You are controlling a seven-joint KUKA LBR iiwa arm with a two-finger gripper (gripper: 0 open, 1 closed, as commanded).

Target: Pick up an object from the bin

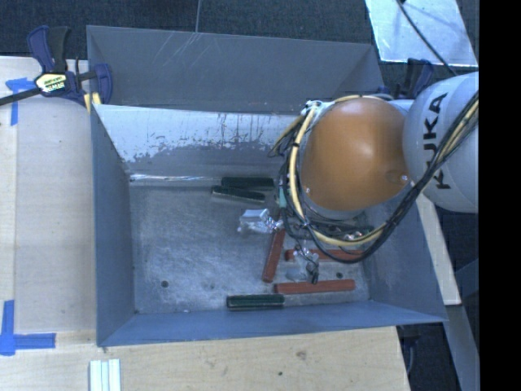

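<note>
In the right half of the grey metal bin, beneath my orange wrist cover, my gripper hangs just beside a tilted red-brown flat stick. I cannot tell whether it is clenched or released. A crumpled silvery scrap lies near, and a second red-brown stick and a dark green stick lie by the near wall.

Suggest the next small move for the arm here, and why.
Probably a short move down onto the tilted red-brown stick: the gripper sits low in the bin under the orange cover, right beside that stick, and nothing is visibly held yet. A flat red-brown stick lies close too.
</note>
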